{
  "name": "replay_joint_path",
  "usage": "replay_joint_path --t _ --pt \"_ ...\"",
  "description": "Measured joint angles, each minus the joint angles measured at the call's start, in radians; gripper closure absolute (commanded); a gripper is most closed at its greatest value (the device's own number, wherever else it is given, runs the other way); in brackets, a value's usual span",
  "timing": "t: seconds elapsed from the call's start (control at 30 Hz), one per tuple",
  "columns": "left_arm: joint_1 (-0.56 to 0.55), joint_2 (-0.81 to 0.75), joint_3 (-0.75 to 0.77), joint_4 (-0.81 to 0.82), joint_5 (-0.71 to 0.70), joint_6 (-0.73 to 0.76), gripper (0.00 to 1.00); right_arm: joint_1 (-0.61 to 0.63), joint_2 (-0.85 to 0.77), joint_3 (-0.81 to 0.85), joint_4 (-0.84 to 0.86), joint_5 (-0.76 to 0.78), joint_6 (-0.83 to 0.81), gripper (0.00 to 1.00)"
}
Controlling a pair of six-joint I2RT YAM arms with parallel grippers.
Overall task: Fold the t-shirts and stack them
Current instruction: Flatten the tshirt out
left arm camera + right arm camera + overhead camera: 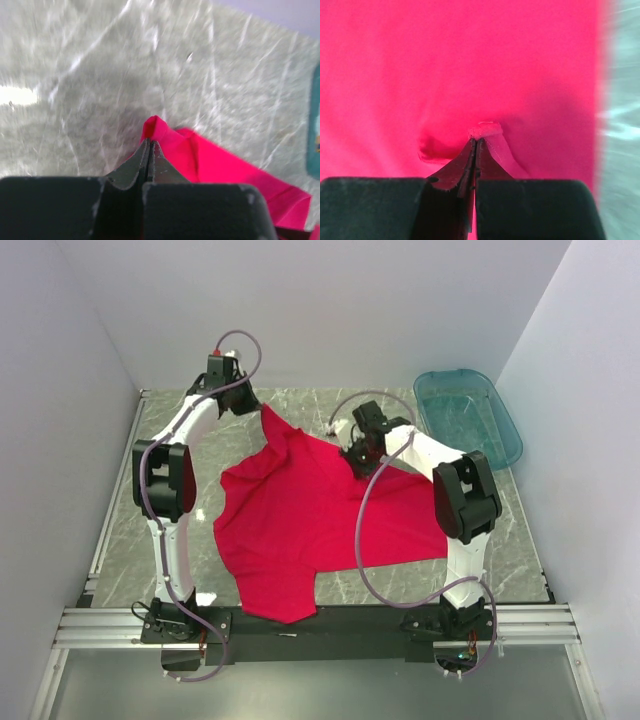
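Marbled grey table [125, 540], white walls, one red t-shirt [300, 525] spread mid-table.
Your left gripper [149, 143] is pinched tight on a corner of the cloth at its far left edge; your right gripper [476, 141] is clamped on a small fold near the far right edge; the teal basin [470, 418] sits apart at the far right corner.

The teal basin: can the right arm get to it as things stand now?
Probably yes: the basin lies close beside that arm, nothing between. But the right tool is shut on the red t-shirt, so the cloth would come along.
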Motion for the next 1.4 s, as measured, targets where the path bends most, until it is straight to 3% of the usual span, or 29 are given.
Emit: replay_joint_path --t 0.23,0.47,0.73,1.03,1.17,1.27,1.33,1.37,1.4 --pt "0.030 0.039 0.131 0.053 0.033 -0.021 1.00 -0.052 0.028 0.164 0.190 0.283 0.189 1.00" --pt "0.088 0.170 0.221 0.220 0.147 -0.168 1.00 -0.106 0.214 0.386 0.389 0.570 0.350 1.00" --pt "0.129 0.338 0.323 0.314 0.207 -0.323 0.99 -0.125 0.389 0.562 0.446 0.704 0.372 1.00" --pt "0.135 0.361 0.329 0.397 0.211 -0.415 0.99 -0.130 0.406 0.581 0.510 0.809 0.356 1.00" --pt "0.135 0.370 0.341 0.428 0.215 -0.437 0.98 -0.137 0.471 0.670 0.528 0.859 0.346 1.00" --pt "0.135 0.388 0.367 0.436 0.217 -0.447 0.98 -0.145 0.510 0.707 0.526 0.880 0.344 0.85" --pt "0.135 0.396 0.375 0.435 0.217 -0.452 0.93 -0.150 0.516 0.706 0.522 0.890 0.346 0.65" --pt "0.135 0.399 0.378 0.436 0.216 -0.454 0.88 -0.151 0.516 0.702 0.522 0.893 0.348 0.61" --pt "0.135 0.404 0.384 0.436 0.216 -0.457 0.74 -0.151 0.516 0.697 0.526 0.893 0.346 0.52"
